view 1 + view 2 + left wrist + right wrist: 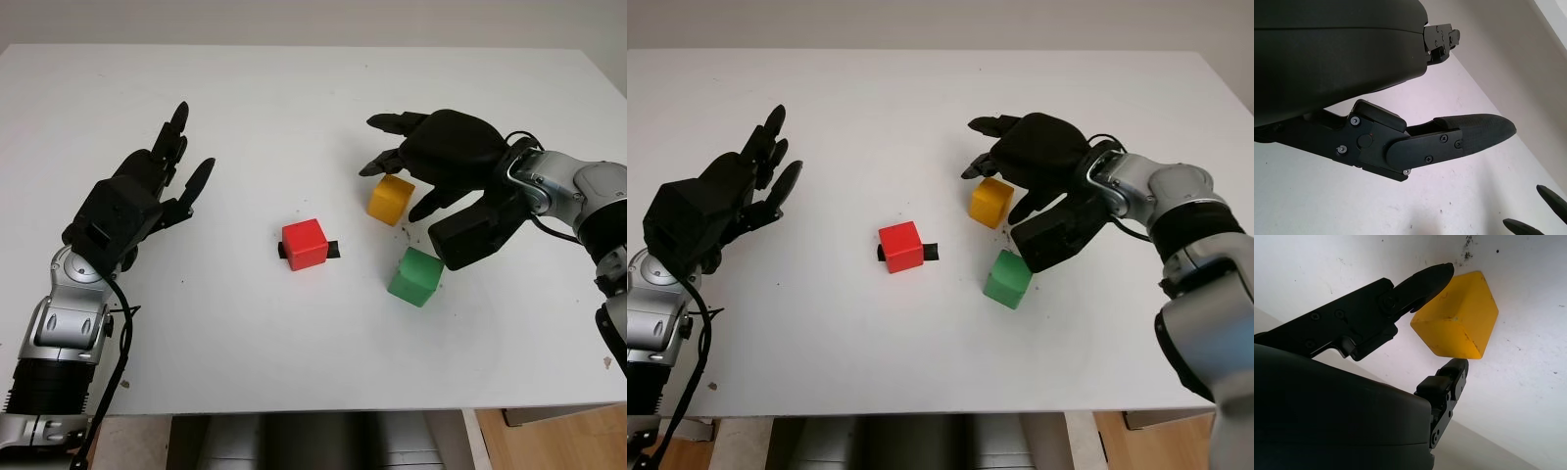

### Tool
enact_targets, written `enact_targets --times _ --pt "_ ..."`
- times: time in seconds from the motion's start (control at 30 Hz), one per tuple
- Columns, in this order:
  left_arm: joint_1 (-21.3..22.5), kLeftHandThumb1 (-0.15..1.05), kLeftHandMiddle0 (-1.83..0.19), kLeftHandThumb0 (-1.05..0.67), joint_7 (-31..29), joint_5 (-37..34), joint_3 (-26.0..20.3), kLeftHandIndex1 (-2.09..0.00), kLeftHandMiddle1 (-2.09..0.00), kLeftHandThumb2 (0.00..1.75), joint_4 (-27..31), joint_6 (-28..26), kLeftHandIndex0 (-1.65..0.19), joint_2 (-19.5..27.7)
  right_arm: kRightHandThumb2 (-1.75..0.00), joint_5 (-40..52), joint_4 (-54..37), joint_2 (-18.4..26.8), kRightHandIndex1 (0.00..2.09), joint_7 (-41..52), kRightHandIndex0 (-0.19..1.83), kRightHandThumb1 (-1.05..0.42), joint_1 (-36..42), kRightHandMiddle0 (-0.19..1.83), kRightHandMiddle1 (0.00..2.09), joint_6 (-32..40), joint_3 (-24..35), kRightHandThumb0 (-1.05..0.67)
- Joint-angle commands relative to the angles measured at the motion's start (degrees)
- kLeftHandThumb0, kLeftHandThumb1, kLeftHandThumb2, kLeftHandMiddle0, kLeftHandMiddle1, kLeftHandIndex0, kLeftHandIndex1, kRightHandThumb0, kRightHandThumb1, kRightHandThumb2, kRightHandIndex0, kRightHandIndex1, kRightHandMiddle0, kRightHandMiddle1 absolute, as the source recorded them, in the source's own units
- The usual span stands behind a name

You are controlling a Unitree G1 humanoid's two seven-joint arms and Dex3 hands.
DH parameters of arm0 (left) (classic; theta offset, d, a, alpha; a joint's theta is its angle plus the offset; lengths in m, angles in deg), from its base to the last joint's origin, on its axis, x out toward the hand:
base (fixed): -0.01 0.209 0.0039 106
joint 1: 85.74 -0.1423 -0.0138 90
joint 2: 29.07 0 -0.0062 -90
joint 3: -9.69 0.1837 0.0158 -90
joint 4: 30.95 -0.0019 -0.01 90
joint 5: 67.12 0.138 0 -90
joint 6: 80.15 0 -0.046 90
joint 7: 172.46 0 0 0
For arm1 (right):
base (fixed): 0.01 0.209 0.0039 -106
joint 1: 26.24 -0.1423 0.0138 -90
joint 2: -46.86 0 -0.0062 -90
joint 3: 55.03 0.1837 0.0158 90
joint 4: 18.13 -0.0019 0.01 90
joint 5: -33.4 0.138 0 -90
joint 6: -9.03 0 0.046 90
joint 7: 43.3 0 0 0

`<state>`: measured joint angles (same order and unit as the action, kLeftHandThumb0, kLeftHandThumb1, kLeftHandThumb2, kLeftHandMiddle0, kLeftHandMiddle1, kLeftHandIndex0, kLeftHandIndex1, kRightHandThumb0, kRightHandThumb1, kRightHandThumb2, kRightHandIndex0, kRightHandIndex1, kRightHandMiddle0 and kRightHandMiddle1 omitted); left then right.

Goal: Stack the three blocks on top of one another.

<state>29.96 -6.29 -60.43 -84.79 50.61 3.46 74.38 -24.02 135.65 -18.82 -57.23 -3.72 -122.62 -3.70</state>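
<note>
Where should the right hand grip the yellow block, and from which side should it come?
Grip the yellow block by two opposite flat side faces, coming from above. It sits flat on the table, apart from the red block and green block, so its sides are free. The right hand is open over it, its fingertips already on either side.

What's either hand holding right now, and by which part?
Nothing is held yet. The right hand is open over the yellow block, fingers flanking its sides without clamping; the block sits on the table. The left hand is open, at the table's left.
</note>
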Motion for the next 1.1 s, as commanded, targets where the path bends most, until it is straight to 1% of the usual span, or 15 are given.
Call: enact_targets --times 0.0,0.03,0.1,0.2,0.27,0.33,0.5,0.57,0.6,0.7,0.73,0.87,0.97,1.07 --pt "-0.59 1.05 0.10 -0.84 -0.27 -0.26 -0.22 -0.05 -0.03 0.63 -0.11 0.68 0.17 0.05 -0.05 -0.16 0.36 -0.09 0.06 -0.34 0.13 -0.79 0.50 0.64 0.16 -0.26 -0.35 -0.56" --pt "-0.52 1.05 0.12 -0.83 -0.33 -0.35 -0.31 -0.05 -0.03 0.62 -0.10 0.82 0.17 0.05 -0.05 -0.18 0.41 -0.07 0.06 -0.46 0.14 -0.79 0.50 0.66 0.17 -0.26 -0.47 -0.55" --pt "-0.39 1.05 0.05 -0.83 -0.38 -0.80 -0.58 -0.05 -0.07 0.62 -0.05 1.06 0.16 -0.11 -0.05 -0.06 0.53 -0.05 0.06 -0.58 0.14 -0.79 0.50 0.68 0.17 -0.42 -0.49 -0.54" --pt "-0.33 1.05 0.03 -0.82 -0.62 -0.86 -0.51 -0.05 -0.08 0.63 0.17 0.97 0.16 0.15 -0.06 0.25 0.58 -0.03 0.06 -0.51 0.16 -0.79 0.52 0.72 0.19 -0.69 -0.29 -0.51" --pt "-0.22 1.05 0.13 -0.82 -0.77 -0.78 -0.46 -0.05 -0.03 0.63 -0.13 1.32 0.17 0.35 -0.06 0.16 0.69 -0.09 0.07 -0.86 0.16 -0.80 0.52 0.76 0.20 -0.78 -0.34 -0.49" --pt "-0.10 1.05 0.18 -0.82 -0.78 -0.44 -0.34 -0.05 -0.01 0.64 -0.63 1.94 0.17 0.60 -0.06 0.00 0.70 -0.15 0.07 -1.22 0.17 -0.81 0.51 0.79 0.21 -0.92 -0.48 -0.48" --pt "0.07 1.05 0.19 -0.82 -1.07 -0.68 -0.65 -0.05 -0.01 0.64 -1.25 2.43 0.18 0.68 -0.06 0.15 1.33 -0.49 0.08 -2.05 0.21 -0.82 0.53 0.90 0.28 -1.42 -0.48 -0.45" --pt "0.20 1.05 0.19 -0.83 -1.13 -0.93 -0.86 -0.05 0.00 0.63 -1.19 1.55 0.18 0.58 -0.06 0.04 1.53 -0.58 0.08 -2.03 0.24 -0.83 0.36 0.94 0.32 -1.47 -0.60 -0.43" --pt "0.26 1.05 0.17 -0.84 -1.14 -1.10 -1.00 -0.05 -0.02 0.63 -1.08 1.04 0.18 0.51 -0.06 -0.01 1.60 -0.61 0.08 -2.27 0.27 -0.85 0.33 0.94 0.38 -1.52 -0.62 -0.43" --pt "0.33 1.05 0.15 -0.84 -1.37 -1.40 -1.17 -0.05 -0.04 0.61 -1.23 1.19 0.18 0.67 -0.06 -0.12 1.58 -0.52 0.06 -2.45 0.33 -0.87 0.20 0.79 0.77 -1.41 -0.65 -0.42" --pt "0.33 1.05 0.15 -0.83 -1.36 -1.39 -1.13 -0.05 -0.04 0.61 -1.45 1.73 0.18 0.75 -0.06 -0.09 1.55 -0.47 0.06 -2.37 0.34 -0.87 0.16 0.77 0.83 -1.35 -0.61 -0.41" --pt "0.52 1.05 0.09 -0.84 -1.08 -1.35 -1.12 -0.06 -0.07 0.62 -1.69 1.61 0.17 0.44 -0.06 0.26 1.39 -0.24 0.06 -1.81 0.34 -0.88 -0.04 0.71 0.92 -1.07 -0.24 -0.41" --pt "0.97 1.05 0.12 -0.85 -0.74 -0.55 -0.61 -0.05 -0.05 0.61 -1.96 0.23 0.18 0.49 -0.05 1.38 1.39 -0.09 0.05 0.02 0.34 -0.88 -0.16 0.69 0.94 -0.87 0.54 -0.40" --pt "1.13 1.05 0.16 -0.85 -0.70 -0.29 -0.57 -0.05 -0.04 0.62 -2.24 0.23 0.19 0.30 -0.06 3.24 1.27 -0.02 0.05 2.39 0.32 -0.89 0.00 0.66 0.95 -0.72 1.60 -0.39"
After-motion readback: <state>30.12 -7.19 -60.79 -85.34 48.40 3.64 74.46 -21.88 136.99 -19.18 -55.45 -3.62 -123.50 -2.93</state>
